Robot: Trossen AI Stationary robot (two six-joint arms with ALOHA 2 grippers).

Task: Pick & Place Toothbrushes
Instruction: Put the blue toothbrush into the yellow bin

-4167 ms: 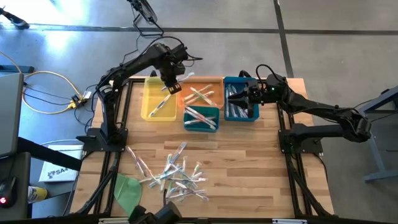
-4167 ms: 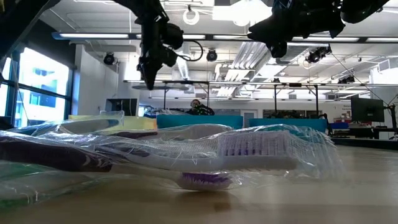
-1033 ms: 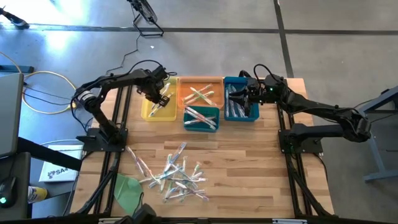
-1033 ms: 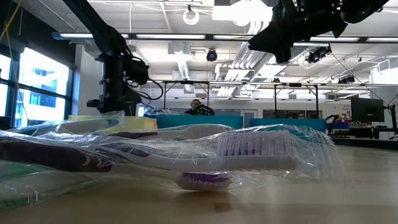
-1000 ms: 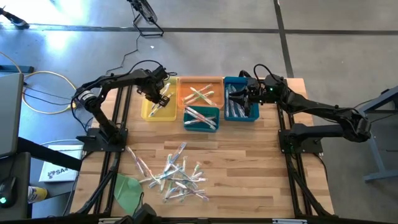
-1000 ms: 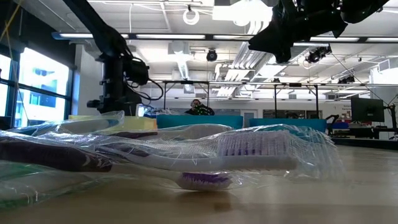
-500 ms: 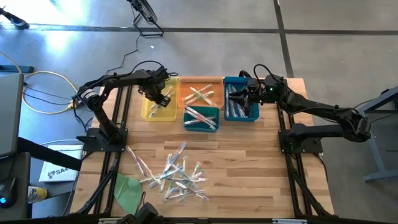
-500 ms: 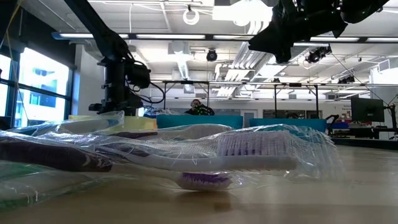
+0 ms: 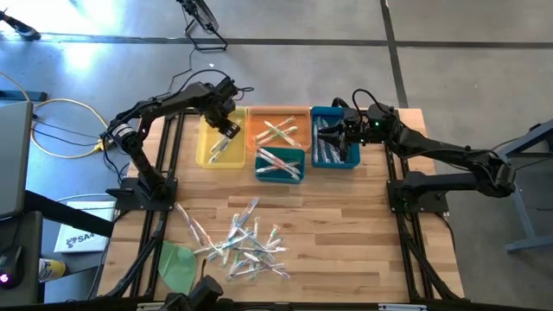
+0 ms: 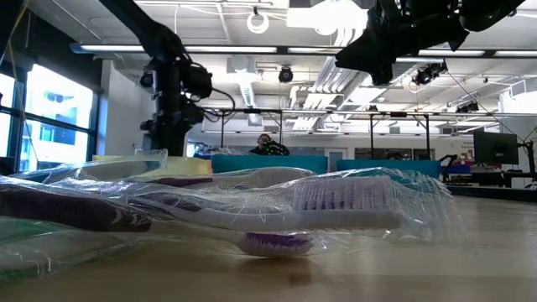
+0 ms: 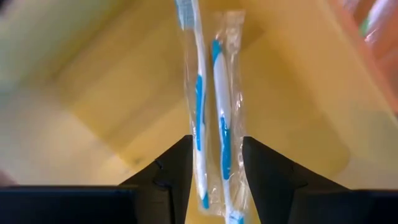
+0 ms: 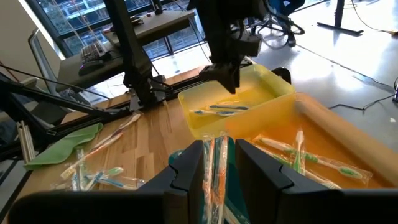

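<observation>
Left hand (image 9: 228,128) lowered since earlier frame, fingers parted, empty, above yellow plastic bin (image 9: 207,155) holding two clear-wrapped blue-white toothbrushes (image 11: 211,112). Right hand (image 9: 339,136) over blue bin (image 9: 333,162); grip unclear.

Left gripper (image 9: 226,130) fingers (image 11: 171,174) apart; right gripper (image 9: 333,136) extended, waiting.

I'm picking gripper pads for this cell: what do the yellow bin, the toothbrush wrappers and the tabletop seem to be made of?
Yellow bin: probably moulded plastic, smooth and semi-glossy; its floor shows soft reflections in the left wrist view.
Toothbrush wrappers: thin clear film, crinkled and shiny, the blue-and-white brushes visible through it.
Tabletop: looks like wood, with plank seams and grain, matte.
</observation>
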